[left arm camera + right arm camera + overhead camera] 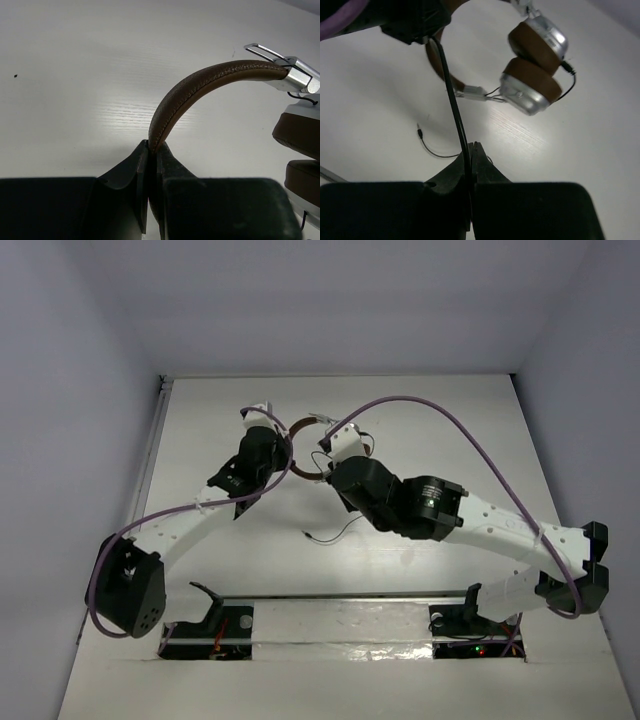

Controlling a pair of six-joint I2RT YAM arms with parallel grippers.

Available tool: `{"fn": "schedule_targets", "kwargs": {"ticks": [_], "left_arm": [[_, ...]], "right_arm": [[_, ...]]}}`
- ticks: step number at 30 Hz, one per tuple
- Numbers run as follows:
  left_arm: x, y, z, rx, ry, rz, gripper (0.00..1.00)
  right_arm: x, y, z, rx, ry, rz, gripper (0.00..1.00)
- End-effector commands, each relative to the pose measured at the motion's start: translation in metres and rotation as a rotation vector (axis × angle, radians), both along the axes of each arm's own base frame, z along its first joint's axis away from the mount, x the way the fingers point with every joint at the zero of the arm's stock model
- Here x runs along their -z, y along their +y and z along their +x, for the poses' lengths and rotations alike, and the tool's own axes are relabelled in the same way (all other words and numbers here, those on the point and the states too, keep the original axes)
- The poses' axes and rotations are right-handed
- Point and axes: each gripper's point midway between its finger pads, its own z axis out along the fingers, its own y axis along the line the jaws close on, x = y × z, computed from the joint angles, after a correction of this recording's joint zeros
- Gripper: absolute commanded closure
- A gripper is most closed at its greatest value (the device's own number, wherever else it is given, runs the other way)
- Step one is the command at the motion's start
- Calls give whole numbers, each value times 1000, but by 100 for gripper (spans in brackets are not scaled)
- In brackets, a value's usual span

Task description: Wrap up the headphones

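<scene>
The headphones (303, 448) are held up between my two grippers at the middle back of the table. My left gripper (152, 148) is shut on the brown headband (200, 85); the brown-padded ear cups (300, 131) hang at the right of that view. My right gripper (471, 149) is shut on the thin black cord (451, 95), which runs taut up to the headband by the left gripper (415, 20). The silver-grey ear cups (535, 67) hang folded together. The cord's free end with its plug (419, 132) lies on the table, and also shows in the top view (312, 537).
The white table (450, 440) has walls on three sides. A thick purple cable (470, 435) arches over the right arm, and another (150, 525) runs along the left arm. A black rail (340, 600) and the arm bases sit at the near edge.
</scene>
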Motion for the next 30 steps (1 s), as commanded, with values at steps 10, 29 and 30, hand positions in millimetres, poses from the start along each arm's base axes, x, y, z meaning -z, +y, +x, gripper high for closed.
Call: {"fn": "schedule_targets", "kwargs": {"ticks": [10, 29, 30], "left_arm": [[-24, -33, -37, 238, -58, -2, 100], [-65, -57, -69, 429, -105, -104, 100], [-66, -56, -69, 435, -105, -108, 100]], "right_arm": [[-36, -48, 59, 198, -150, 28, 100], [-26, -112, 90, 414, -208, 90, 100], [-30, -116, 89, 416, -215, 118, 100]]}}
